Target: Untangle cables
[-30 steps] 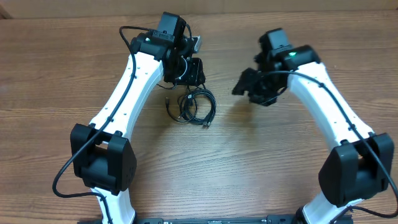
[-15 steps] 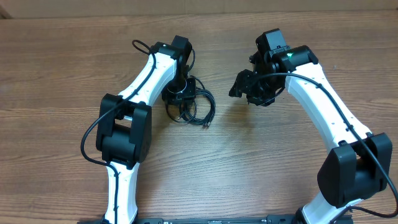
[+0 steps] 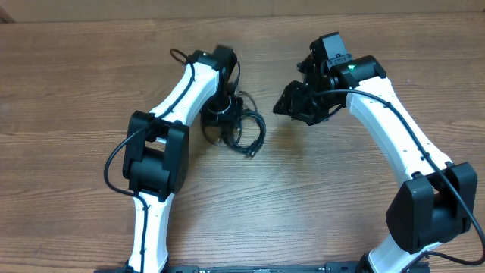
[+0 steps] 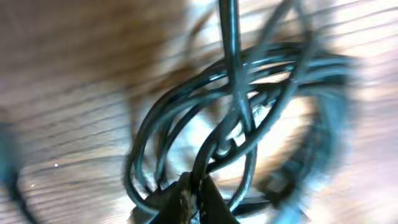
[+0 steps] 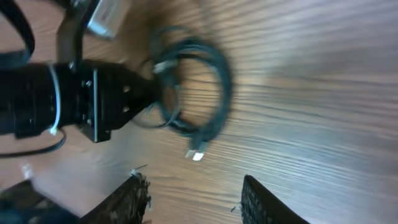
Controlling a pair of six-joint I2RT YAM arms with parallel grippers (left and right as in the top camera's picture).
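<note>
Edges open, empty right hand (image 5: 198, 196) toward cables (image 3: 246, 133) coiled on bench (image 3: 318, 197); clamps left hand (image 4: 189, 196) on one strand. Risks cinching the tangle, or dragging the whole coil, if pulled alone.

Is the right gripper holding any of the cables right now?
No: the right wrist view shows the right gripper open, with bare table between its fingers and the cable bundle.

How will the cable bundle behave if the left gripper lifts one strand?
Likely floppy: the cables lie in thin slack loops. Strands cross repeatedly, so the whole coil probably drags along. The loose plug may dangle.
</note>
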